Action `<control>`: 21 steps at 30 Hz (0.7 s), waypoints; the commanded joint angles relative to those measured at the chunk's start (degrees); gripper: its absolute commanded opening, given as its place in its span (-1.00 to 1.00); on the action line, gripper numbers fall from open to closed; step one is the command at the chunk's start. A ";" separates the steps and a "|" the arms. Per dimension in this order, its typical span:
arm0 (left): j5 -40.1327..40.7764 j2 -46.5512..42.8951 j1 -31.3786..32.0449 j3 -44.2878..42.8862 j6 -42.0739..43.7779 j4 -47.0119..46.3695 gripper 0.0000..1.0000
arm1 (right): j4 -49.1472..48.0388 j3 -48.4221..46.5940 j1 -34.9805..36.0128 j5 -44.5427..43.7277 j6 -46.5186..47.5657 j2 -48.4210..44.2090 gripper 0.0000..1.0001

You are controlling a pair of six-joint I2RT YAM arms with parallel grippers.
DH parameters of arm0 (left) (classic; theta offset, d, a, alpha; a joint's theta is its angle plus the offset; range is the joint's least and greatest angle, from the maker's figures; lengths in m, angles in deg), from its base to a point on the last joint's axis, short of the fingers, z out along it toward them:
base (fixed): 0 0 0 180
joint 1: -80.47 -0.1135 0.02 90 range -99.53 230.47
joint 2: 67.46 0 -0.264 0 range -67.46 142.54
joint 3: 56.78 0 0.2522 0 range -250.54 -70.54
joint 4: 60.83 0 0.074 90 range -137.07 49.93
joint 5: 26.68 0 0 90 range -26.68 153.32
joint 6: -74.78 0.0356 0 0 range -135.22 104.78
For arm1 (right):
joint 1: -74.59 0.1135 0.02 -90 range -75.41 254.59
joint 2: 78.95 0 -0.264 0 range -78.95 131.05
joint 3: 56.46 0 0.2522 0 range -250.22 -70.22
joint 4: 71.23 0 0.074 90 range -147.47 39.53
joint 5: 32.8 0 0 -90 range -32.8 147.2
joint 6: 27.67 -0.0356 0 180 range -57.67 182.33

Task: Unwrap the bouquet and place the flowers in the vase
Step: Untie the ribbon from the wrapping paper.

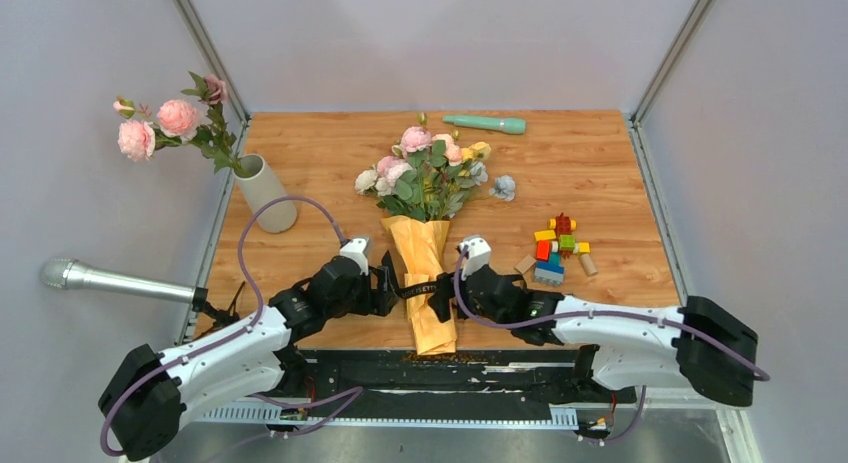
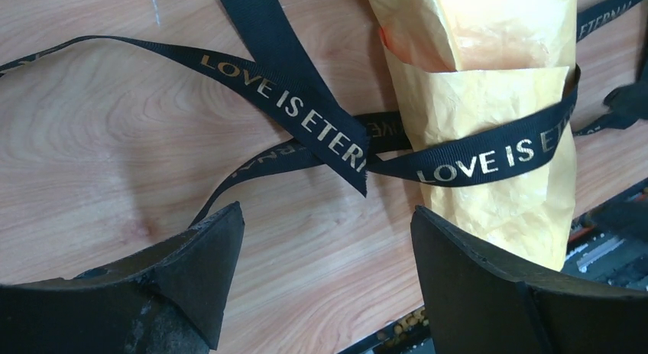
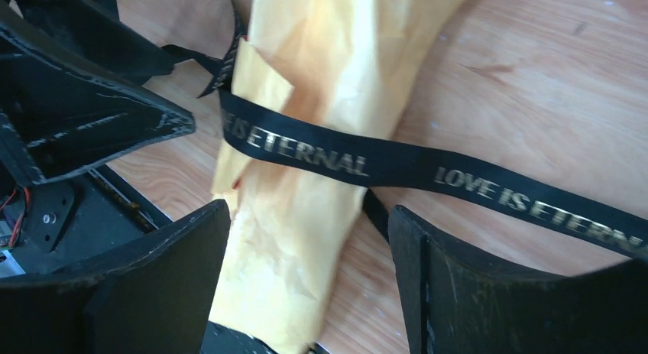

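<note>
The bouquet point(image 1: 422, 251) lies down the middle of the table, its paper foot at the near edge and its blooms pointing away from us. Our arms flank the wrapped stem. The left gripper point(image 2: 321, 220) is spread wide over bare wood just beside the paper, holding nothing. The right gripper point(image 3: 309, 210) is also spread and empty, with the paper cone under the gap between its fingers.

The black ribbon point(image 2: 489, 155) shows no knot in our views. Its tails trail loose across the wood, but one turn loops the paper. We judge that tugging the paper now could cinch that loop and drag the whole bundle, perhaps off the near edge. A loose tail could also snag a finger, and the crinkled paper looks easy to tear.

Farther out, a pale blue bloom point(image 1: 504, 187) lies loose beside the flower heads, and the toy blocks point(image 1: 558, 248) sit near on the right. Spreading the sheet could sweep both aside. At the far left the narrow vase point(image 1: 266, 193) already carries leaning pink roses point(image 1: 160, 123), so pushing in more stems might tip it.
</note>
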 commanded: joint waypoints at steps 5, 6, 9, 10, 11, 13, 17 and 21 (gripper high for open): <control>4.70 -0.54 0.43 2.93 -2.07 -6.11 0.75 | -3.67 -9.88 7.21 -10.94 -4.60 12.53 0.52; 4.95 -0.61 0.39 3.01 -2.01 -6.20 0.75 | -3.05 -10.79 7.35 -11.39 -4.60 13.52 0.52; 6.22 -1.17 0.33 3.32 -1.78 -6.44 0.78 | -0.94 -13.30 7.80 -13.25 -4.36 15.29 0.51; 7.03 -1.23 0.37 3.38 -1.73 -6.36 0.78 | -0.25 -14.02 7.94 -13.96 -4.23 15.66 0.51; 7.48 -1.41 0.37 3.45 -1.69 -6.31 0.79 | 0.73 -14.69 8.07 -14.53 -4.14 15.93 0.51; 8.57 -1.58 0.38 3.50 -1.64 -5.93 0.78 | 3.12 -15.92 8.29 -15.82 -3.75 16.29 0.52; 9.33 -1.91 0.38 3.42 -1.55 -5.62 0.76 | 4.92 -17.63 8.77 -17.21 -2.65 17.34 0.52; 10.51 -2.16 0.38 3.43 -1.20 -5.30 0.76 | 5.88 -19.36 9.13 -18.03 -1.48 19.43 0.52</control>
